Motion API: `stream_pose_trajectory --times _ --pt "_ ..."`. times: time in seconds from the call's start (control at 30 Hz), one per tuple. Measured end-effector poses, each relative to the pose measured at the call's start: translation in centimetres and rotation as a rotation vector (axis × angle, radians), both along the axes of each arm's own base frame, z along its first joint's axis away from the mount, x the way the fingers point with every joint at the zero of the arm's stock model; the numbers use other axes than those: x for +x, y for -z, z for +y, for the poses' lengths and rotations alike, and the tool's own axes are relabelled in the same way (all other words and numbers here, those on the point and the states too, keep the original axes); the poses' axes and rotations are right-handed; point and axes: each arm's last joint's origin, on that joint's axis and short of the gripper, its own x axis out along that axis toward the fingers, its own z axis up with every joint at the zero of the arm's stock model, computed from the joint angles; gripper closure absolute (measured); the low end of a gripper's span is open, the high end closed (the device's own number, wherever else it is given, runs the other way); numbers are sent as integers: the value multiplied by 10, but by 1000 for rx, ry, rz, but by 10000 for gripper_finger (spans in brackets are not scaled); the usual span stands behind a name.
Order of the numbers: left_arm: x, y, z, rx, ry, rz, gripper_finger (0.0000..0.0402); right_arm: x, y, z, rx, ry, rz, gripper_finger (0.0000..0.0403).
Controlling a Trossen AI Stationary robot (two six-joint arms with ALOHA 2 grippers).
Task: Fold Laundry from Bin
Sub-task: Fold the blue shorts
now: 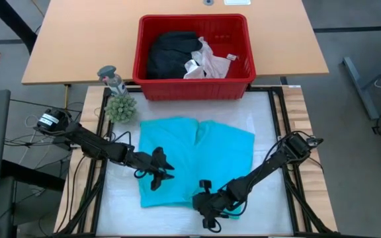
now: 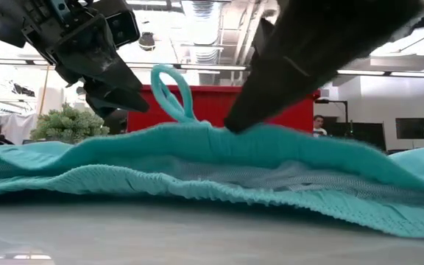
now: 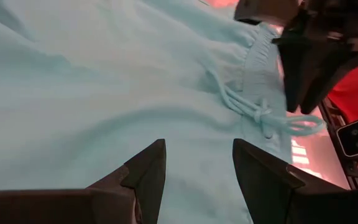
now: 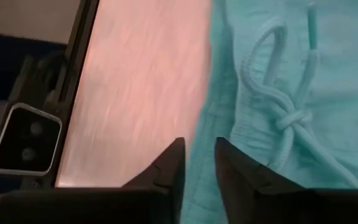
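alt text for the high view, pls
Teal garment lies spread flat on the table, with the left gripper over its left part and the right gripper at its near edge. Behind it, a red bin holds black and white laundry.

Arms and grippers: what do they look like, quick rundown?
Two slim, dark, jointed arms with black cables trailing off their bases. The left gripper and right gripper are black, each with two wedge-shaped fingers tapering to points. A white label is visible near the left arm's base.

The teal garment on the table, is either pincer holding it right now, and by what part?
Neither visibly grips the teal garment. The left pincer stands open over its middle. The right pincer is at the waistband edge by the drawstring, slightly parted; whether it pinches the cloth cannot be told.
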Motion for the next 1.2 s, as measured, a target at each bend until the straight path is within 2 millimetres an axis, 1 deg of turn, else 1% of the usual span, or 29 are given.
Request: stream_pose_trajectory --times 0.13,0.23,0.33,0.4,0.47,0.53,0.67,0.8,0.9,1.07,1.13,1.2 --pt "0 -4 -8 -4 32 -43 227 1 -1 1 30 -18 -4 237" --pt "-3 -7 -20 26 99 -100 227 1 -9 5 29 -7 -20 212" --pt "-6 -11 -31 84 105 -150 227 -1 -25 17 2 4 -54 205" --pt "-9 -11 -36 137 86 -164 227 -7 -32 25 -20 45 -36 206" --pt "-10 -10 -39 181 41 -179 227 -19 -28 28 -56 117 30 212" --pt "-8 -7 -41 216 25 -197 228 -34 -20 30 -102 206 111 219" --pt "3 4 -48 227 48 -251 233 -60 -14 36 -128 355 201 229" --pt "21 13 -58 306 85 -248 244 -78 -13 52 -89 388 210 229" --pt "38 13 -68 368 117 -261 253 -88 -13 60 -66 409 217 230" --pt "64 9 -81 472 152 -266 260 -99 -12 64 -52 464 235 231" --pt "69 11 -83 487 170 -223 260 -102 -12 66 -53 472 240 232" --pt "71 21 -84 505 179 -165 260 -105 -12 67 -58 477 245 232"
